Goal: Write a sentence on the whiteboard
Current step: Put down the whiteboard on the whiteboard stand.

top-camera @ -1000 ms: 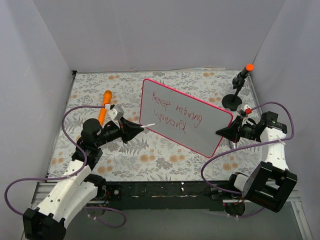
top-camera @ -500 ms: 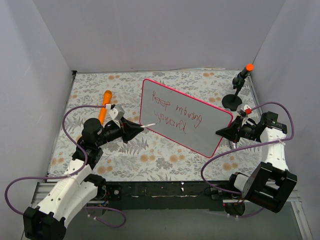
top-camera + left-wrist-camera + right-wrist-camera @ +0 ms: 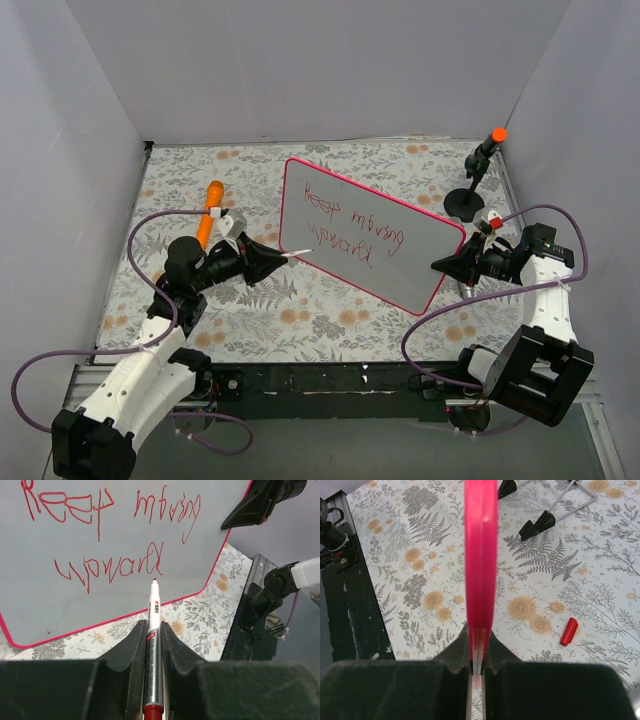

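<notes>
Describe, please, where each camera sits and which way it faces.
Top external: high behind the arm bases, looking down on the table; both arms, left tool and right tool show.
Left wrist: on the left wrist, looking along its fingers and marker at the whiteboard face.
Right wrist: on the right wrist, looking along the whiteboard frame edge-on, table below; own fingers show.
Shared: top external and left wrist both show the sentence and the right tool clamping the whiteboard.

The whiteboard (image 3: 370,235) barred the table's (image 3: 300,315) middle; bare table lay before it. A black stand (image 3: 463,203) crowded its right end.
</notes>
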Controlling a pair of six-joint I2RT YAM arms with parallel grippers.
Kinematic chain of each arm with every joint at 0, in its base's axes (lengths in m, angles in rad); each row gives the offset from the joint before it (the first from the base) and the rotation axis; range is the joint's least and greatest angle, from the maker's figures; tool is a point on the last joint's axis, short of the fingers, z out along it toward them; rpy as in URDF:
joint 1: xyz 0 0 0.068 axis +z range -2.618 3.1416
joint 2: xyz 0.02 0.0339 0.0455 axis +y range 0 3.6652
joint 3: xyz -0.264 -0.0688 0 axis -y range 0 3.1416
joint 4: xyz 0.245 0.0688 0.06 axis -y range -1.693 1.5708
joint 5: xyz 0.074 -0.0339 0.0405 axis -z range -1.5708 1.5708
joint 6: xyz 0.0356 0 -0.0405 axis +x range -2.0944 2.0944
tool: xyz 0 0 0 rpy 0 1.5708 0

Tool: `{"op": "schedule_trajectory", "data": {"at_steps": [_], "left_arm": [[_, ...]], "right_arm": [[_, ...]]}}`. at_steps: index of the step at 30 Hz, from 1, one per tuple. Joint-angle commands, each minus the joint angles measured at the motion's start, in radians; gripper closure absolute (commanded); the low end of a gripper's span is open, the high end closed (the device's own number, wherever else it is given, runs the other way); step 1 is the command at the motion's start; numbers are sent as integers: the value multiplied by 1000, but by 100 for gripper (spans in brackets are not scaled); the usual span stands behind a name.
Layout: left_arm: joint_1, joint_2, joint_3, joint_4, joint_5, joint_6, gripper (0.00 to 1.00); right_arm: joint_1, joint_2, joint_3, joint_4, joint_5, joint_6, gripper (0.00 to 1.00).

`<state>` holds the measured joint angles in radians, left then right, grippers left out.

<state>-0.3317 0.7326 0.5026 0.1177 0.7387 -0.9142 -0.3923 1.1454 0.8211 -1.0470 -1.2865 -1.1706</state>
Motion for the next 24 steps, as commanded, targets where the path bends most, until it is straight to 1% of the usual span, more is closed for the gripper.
{"op": "schedule_trajectory", "data": {"at_steps": [1,4,5,6,8,11,13,15,16,19,21,24], "left_arm": [[33,5,-24,95,67,-103,100],[45,2,-93,252,113,-286,100],[45,4,-122,325,116,-384,100],[45,11,-133,350,131,-422,100],[45,24,-136,369,146,-475,100],[45,14,-144,340,120,-515,100],[45,-40,-179,300,-17,-540,100],[45,-97,-251,365,-97,-618,100],[43,-155,-335,410,-204,-676,100],[45,-217,-435,459,-349,-725,100],[48,-210,-440,455,-380,-721,100],[48,-164,-389,392,-391,-651,100]], "right_arm": [[4,-16,-13,18,79,-70,99],[4,-16,-14,22,76,-67,99],[4,-15,-16,21,75,-69,99],[4,-10,-14,18,73,-70,99],[4,-9,-11,10,73,-80,99],[4,-10,-11,10,72,-80,99],[4,-10,-10,10,73,-75,99],[4,-12,-8,13,73,-72,99],[4,-10,-7,13,75,-70,99],[4,-15,-8,13,76,-69,99],[4,-19,-11,15,78,-66,99],[4,-21,-13,22,79,-63,99]]}}
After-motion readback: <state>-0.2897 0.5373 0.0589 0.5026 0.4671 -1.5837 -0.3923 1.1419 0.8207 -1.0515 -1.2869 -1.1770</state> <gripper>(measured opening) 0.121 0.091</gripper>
